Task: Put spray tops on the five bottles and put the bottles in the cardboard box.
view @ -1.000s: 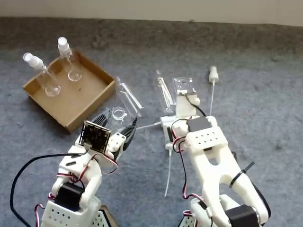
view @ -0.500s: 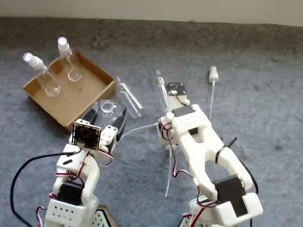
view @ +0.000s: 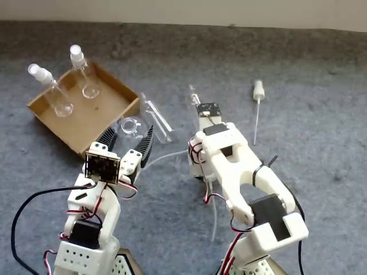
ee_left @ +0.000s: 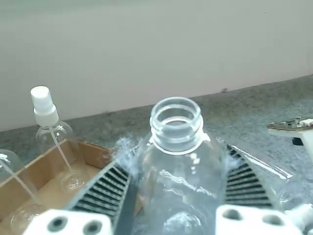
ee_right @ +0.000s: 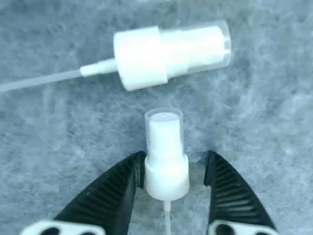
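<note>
A clear, open-necked bottle (ee_left: 176, 127) stands upright with my left gripper (ee_left: 178, 171) shut on its body. From above, that bottle (view: 129, 125) and the left gripper (view: 129, 136) sit just off the near corner of the cardboard box (view: 109, 129). My right gripper (ee_right: 174, 159) is open and straddles a white spray top (ee_right: 166, 171) on the carpet. One finger touches the cap and a small gap shows at the other. A second spray top (ee_right: 171, 49) lies just beyond. The right arm (view: 229, 160) hangs over this spot.
Two bottles with spray tops (view: 46, 86) (view: 83, 71) stand in the box. A bare bottle (view: 156, 117) lies beside the box. Another spray top (view: 258, 89) with its long tube lies at the far right. A thin tube (view: 212, 217) runs along the carpet by the right arm.
The right arm lowered over the spray tops. The left gripper carried the bottle a little left, toward the box. The tube by the right arm swung slightly.
</note>
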Robot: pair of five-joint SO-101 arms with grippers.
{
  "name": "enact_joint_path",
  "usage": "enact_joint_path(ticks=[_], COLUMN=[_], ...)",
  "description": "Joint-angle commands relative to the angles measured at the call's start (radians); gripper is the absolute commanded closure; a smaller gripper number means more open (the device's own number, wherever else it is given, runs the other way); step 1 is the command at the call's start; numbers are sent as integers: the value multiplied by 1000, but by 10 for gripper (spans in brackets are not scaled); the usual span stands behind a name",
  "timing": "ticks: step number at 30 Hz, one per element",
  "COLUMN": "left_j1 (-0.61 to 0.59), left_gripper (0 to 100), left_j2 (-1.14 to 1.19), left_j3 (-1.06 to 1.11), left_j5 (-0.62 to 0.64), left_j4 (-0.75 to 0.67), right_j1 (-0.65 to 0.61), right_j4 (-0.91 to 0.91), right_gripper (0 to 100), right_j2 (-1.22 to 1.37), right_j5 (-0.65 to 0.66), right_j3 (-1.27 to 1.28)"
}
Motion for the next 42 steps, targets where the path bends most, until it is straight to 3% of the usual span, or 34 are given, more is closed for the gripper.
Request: enact_joint_path(ticks=[1,5,9,15,25,32,38,42], left_j1=[-16,-5,79,191,334,461,542,565], left_gripper=[927,927,927,926,926,926,926,926], left_j2=[-10,-10,-7,-5,-5,-2,-4,-4], left_j3=[22,22,22,22,22,22,22,22], left_j5=[5,3,0,0,3,3,3,3], left_j4=[-26,-26,-23,34,72,75,221,244], right_j1=[-4,-4,-2,82,234,237,236,213], right_j4=[15,13,19,104,136,128,128,127], right_gripper=[854,920,929,930,930,928,927,927], right_j2=[-13,-15,-15,-61,-526,-849,-1055,-1135], right_j5=[2,3,5,117,123,123,120,115], right_j3=[-33,-33,-79,-108,-108,-105,-107,-108])
